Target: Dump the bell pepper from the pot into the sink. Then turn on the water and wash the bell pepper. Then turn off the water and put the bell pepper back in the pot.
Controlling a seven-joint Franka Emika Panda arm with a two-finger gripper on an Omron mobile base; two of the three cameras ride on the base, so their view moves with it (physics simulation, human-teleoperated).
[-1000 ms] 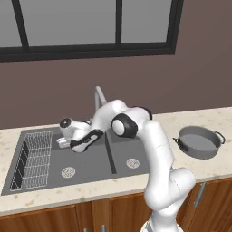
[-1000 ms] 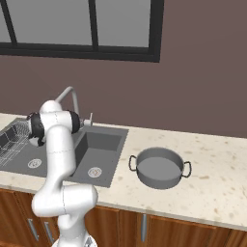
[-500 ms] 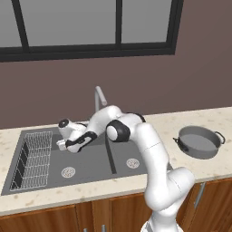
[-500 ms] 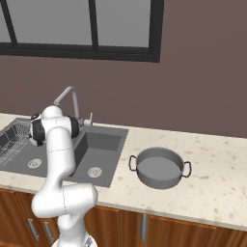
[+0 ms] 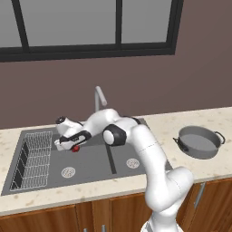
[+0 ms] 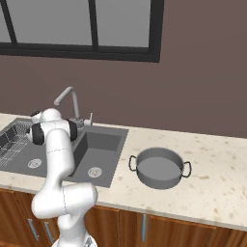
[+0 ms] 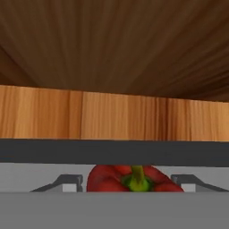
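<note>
Reaching low into the left basin of the sink (image 5: 90,165), the claw (image 5: 72,146) is seen set about the bell pepper (image 5: 75,147); whether it is clenched cannot be told; the pot (image 5: 198,142) is stood on the tabletop (image 5: 190,120).

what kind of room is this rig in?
A rendered home kitchen, by the look of it: a double-basin sink with a gooseneck faucet set in a speckled counter, a pot on it, wood cabinets below and a window above.
</note>
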